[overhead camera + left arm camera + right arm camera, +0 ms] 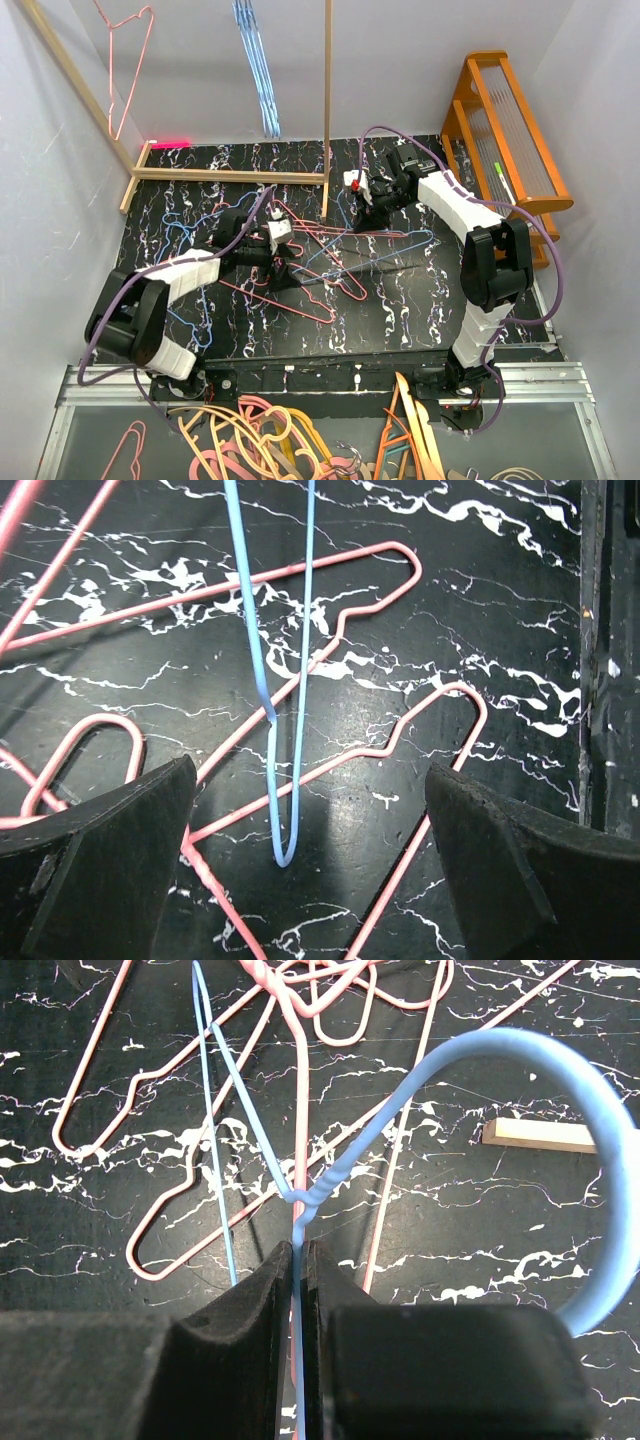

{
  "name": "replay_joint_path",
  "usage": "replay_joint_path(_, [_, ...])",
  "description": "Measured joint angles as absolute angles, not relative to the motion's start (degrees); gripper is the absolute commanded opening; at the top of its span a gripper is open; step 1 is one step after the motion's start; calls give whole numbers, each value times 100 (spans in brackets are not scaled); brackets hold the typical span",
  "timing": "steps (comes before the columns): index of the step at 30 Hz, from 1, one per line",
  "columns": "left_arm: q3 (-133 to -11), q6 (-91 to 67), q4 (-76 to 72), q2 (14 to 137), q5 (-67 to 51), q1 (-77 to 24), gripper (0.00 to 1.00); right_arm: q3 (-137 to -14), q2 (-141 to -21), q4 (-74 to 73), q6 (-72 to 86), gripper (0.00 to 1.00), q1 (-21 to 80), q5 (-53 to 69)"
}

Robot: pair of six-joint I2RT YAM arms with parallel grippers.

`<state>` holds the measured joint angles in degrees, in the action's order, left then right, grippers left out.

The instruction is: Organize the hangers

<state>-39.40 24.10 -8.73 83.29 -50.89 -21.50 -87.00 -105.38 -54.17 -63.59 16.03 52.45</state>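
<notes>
Table: the table (420,300) is showing a glossy black top veined with white, like marble.
Hangers: the hangers (310,290) are lying in a loose tangle around the table's middle. They are thin wire triangles with hook tops, some pink-red, some light blue. More are hanging at the back toward 11 and 12 o'clock.
Right gripper: the right gripper (300,1290) is pinching the blue hanger (500,1045) by its neck, just under the twisted wire, with its black padded fingers nearly meeting. The hook is curling off toward 11 o'clock.
Left gripper: the left gripper (310,880) is standing wide over the pile and gripping nothing. A blue wire (256,630) and pink hangers (330,610) are showing between its matte dark fingers (100,870).
Surroundings: a wooden frame (230,176) is standing at 12 o'clock and a slatted orange rack (510,130) at 2 o'clock. Thick hangers (260,440) are piling up at 6 o'clock.
Hard to tell: where wires are crossing, which one is lying on top is unclear. The picture edge is cutting off the hanging hangers' tops.
</notes>
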Motion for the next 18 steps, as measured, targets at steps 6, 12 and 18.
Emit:
replay_joint_path(6, [-4372, 3131, -379, 9041, -5476, -2152, 97, -8674, -10536, -5424, -6375, 8, 1592, 5247])
replay_joint_path(12, [-4458, 3636, -117, 9303, -5492, -2152, 83, -8674, -10536, -5422, -6370, 8, 1557, 5284])
replay_joint_path(18, [-4696, 4036, 405, 9618, -5496, -2152, 34, -8674, -10536, -5422, -6355, 8, 1551, 5293])
